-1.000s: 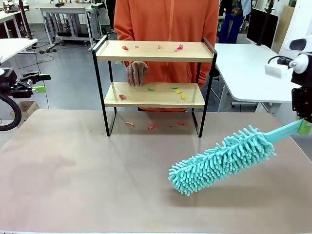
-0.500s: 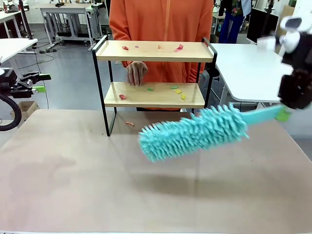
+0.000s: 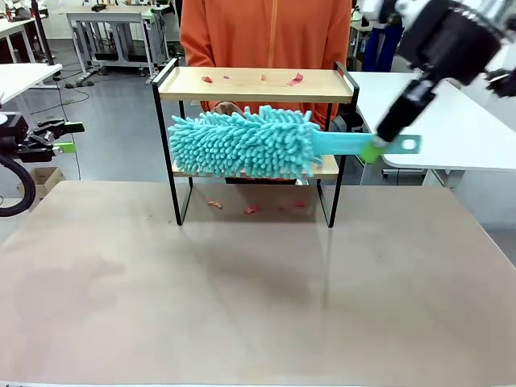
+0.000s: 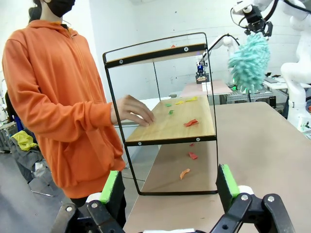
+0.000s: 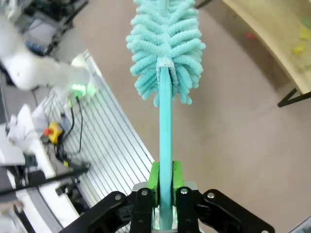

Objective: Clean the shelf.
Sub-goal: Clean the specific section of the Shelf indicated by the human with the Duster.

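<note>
The shelf (image 3: 258, 85) stands at the table's far middle, a black frame with two wooden boards. Small coloured scraps (image 3: 296, 79) lie on its top board, on the lower board (image 4: 191, 122) and on the table beneath (image 3: 252, 209). My right gripper (image 3: 372, 149) is shut on the handle of a turquoise duster (image 3: 242, 143), whose fluffy head lies level in front of the lower tier. In the right wrist view the handle (image 5: 165, 145) runs up from between the pads. My left gripper (image 4: 169, 187) stands open at the far left, holding nothing.
A person in an orange top stands behind the shelf, one hand (image 4: 133, 109) resting on the lower board. White tables (image 3: 435, 121) stand to the right and behind. The brown tabletop (image 3: 242, 298) in front of the shelf is bare.
My right arm has swung the duster up and to the left, from low over the table's right side to in front of the shelf's lower tier. The left arm has not moved.
</note>
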Controlling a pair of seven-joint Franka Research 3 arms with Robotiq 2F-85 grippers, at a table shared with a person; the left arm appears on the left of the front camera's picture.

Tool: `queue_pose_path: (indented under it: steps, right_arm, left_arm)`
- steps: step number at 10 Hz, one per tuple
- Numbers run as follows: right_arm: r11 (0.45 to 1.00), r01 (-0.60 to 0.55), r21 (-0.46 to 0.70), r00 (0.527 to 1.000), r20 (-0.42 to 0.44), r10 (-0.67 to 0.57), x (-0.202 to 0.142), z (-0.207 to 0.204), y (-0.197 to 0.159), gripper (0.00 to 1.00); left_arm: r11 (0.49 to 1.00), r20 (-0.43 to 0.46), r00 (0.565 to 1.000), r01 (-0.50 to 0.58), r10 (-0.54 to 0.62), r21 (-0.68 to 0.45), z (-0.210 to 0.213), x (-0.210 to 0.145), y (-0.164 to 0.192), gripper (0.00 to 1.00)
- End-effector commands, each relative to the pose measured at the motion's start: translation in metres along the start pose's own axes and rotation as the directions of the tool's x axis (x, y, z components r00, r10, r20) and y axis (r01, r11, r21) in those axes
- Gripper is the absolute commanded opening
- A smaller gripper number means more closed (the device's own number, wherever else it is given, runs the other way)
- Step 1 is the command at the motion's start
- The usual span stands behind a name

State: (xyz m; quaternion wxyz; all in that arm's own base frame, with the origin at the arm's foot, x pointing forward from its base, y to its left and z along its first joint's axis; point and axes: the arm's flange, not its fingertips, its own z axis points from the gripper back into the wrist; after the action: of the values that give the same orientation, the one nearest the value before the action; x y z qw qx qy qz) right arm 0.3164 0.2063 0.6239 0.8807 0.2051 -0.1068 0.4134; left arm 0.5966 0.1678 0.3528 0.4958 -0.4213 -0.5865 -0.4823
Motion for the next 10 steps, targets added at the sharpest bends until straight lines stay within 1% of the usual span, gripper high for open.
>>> queue_pose_path:
  steps: [1,2,3,5,6,7,8,10]
  right_arm:
    - [0.994,0.102,-0.037,0.993,0.062,-0.100,0.005,-0.017,0.030,0.13]
    - [0.998,-0.040,-0.058,0.999,-0.002,0.040,-0.008,-0.011,0.032,0.13]
    - [0.998,0.056,-0.033,0.998,0.018,-0.056,0.008,-0.010,0.019,0.13]
    - [0.998,0.056,-0.033,0.998,0.018,-0.056,0.008,-0.010,0.019,0.13]
    - [0.998,0.039,-0.039,0.999,0.010,-0.039,0.006,-0.015,0.029,0.13]
    - [0.981,0.161,-0.112,0.987,0.008,-0.161,0.025,-0.037,0.047,0.13]
    - [0.965,0.230,-0.127,0.973,0.044,-0.226,0.040,-0.057,0.062,0.13]
    - [0.922,0.335,-0.193,0.941,0.111,-0.319,0.051,-0.071,0.084,0.13]
  left_arm:
    - [1.000,-0.004,1.000,0.010,-0.010,-0.004,0.001,0.003,-0.002,1.00]
    - [1.000,-0.004,1.000,0.010,-0.010,-0.004,0.001,0.003,-0.002,1.00]
    - [1.000,-0.004,1.000,0.010,-0.010,-0.004,0.001,0.003,-0.002,1.00]
    - [1.000,-0.004,1.000,0.010,-0.010,-0.004,0.001,0.003,-0.002,1.00]
    - [1.000,-0.004,1.000,0.010,-0.010,-0.004,0.001,0.003,-0.002,1.00]
    - [1.000,-0.004,1.000,0.010,-0.010,-0.004,0.001,0.003,-0.002,1.00]
    - [1.000,-0.004,1.000,0.010,-0.010,-0.004,0.001,0.003,-0.002,1.00]
    - [1.000,-0.004,1.000,0.010,-0.010,-0.004,0.001,0.003,-0.002,1.00]
